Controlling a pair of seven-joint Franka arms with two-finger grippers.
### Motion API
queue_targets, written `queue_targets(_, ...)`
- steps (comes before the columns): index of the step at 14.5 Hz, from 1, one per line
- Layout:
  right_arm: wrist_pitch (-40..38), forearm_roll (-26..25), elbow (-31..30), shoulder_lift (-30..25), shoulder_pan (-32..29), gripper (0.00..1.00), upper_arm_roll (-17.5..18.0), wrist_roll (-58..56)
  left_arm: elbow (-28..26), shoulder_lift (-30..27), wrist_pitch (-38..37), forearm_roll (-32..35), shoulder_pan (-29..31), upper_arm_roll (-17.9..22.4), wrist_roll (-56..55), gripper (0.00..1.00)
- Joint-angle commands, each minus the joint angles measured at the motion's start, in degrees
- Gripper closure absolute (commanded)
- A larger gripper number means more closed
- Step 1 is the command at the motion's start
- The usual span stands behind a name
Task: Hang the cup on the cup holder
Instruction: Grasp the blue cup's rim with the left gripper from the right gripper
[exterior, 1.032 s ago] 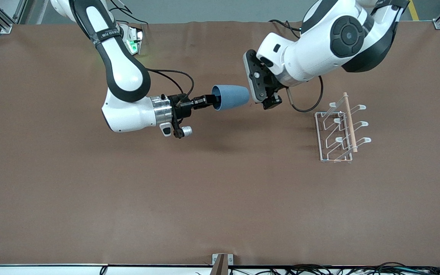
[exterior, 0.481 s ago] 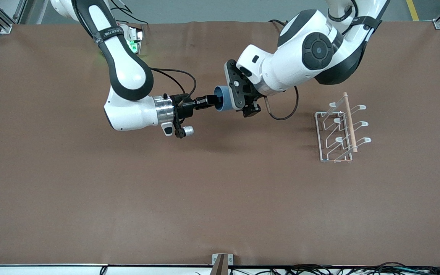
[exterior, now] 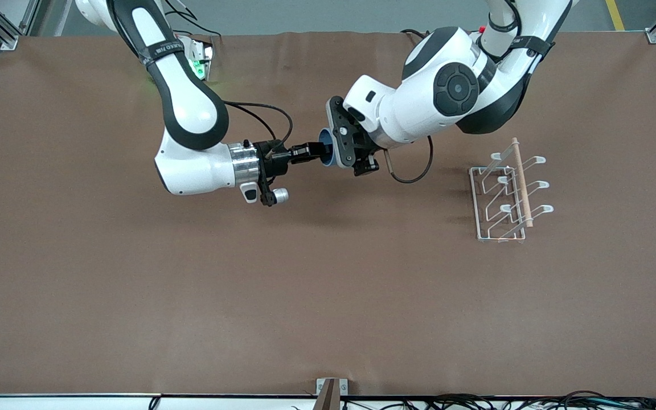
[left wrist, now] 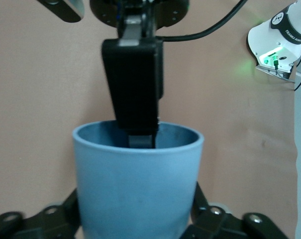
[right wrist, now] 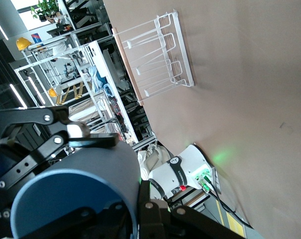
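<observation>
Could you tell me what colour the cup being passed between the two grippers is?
The cup is plain light blue, inside and out; the left wrist view shows it best.

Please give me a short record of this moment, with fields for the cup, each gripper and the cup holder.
cup: light blue, in the air over the table's middle, lying sideways
right gripper: shut on the cup's rim, one finger inside the mouth
left gripper: around the cup's body, fingers on either side; closure not visible
cup holder: white wire rack with a wooden rod, on the table toward the left arm's end, no cup on it
task state: cup not yet hung
</observation>
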Motion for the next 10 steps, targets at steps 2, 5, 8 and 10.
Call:
queue_targets(2,0.5,1.8,-0.9,-0.9,0.6,0.96,-0.5,-0.4,-1.8,-0.8,0.5,0.1,0.3,-0.2,0.0,0.61)
queue_targets(5,0.1,1.7,-0.7,-0.8,0.5,0.59,-0.5,0.3,-1.7,-1.1,-0.2,0.5,0.6,-0.2,0.1,0.76)
queue_targets(8,0.0,0.8,-0.7,-1.1,0.5,0.00,-0.6,0.2,-1.5,-2.0,-1.8,2.7,0.7,0.0,-0.1,0.81)
queue_targets(10,-0.2,0.3,-0.7,-1.7,-0.4,0.00,-0.9,0.2,-1.3,-2.6,-2.4,8.9,0.6,0.1,-1.9,0.83)
